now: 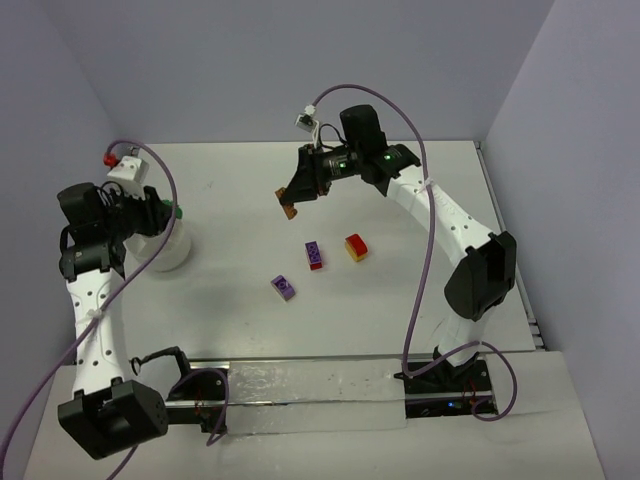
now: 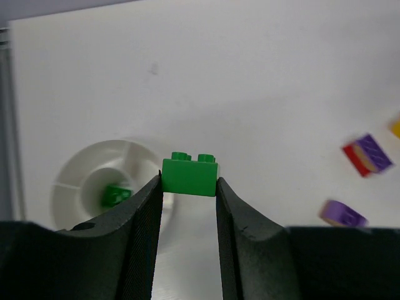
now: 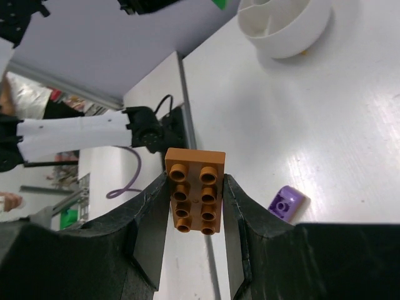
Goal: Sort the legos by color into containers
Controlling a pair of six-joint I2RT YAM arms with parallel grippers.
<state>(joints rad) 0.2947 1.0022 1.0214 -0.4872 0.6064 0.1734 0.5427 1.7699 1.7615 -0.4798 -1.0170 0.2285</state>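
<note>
Left arm [image 1: 95, 300]: white links, black joints, chunky black base block [image 1: 112, 418] at 7 o'clock.
Right arm [image 1: 440, 215]: same white-and-black, green lights [image 1: 385, 155] by the wrist.
Cables [image 1: 420, 290]: purple, looping along both.
Left end effector [image 2: 189, 184], right end effector [image 3: 195, 181]: matte black fingers.

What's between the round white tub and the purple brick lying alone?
Nothing. In the top view, the white table between the round white plastic tub and the lone purple studded brick is bare.
</note>
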